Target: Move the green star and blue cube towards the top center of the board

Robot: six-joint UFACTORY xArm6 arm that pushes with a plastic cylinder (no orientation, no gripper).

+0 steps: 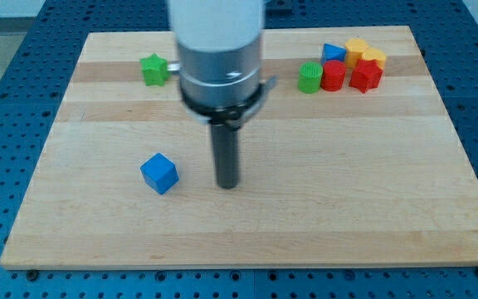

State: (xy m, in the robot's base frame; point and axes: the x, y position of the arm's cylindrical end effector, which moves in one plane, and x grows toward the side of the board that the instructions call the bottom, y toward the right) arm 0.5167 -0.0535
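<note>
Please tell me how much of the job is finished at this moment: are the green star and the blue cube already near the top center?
Nearly done: the green star sits near the board's top, left of center. In hand: my tip rests apart from the blue cube, to its right. Left: the cube lies low and left, so it needs pushing up toward the top center.

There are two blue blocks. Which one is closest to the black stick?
The blue cube, alone at the view's lower left, just left of my tip. The other blue block sits far off in the cluster at the view's top right.
</note>
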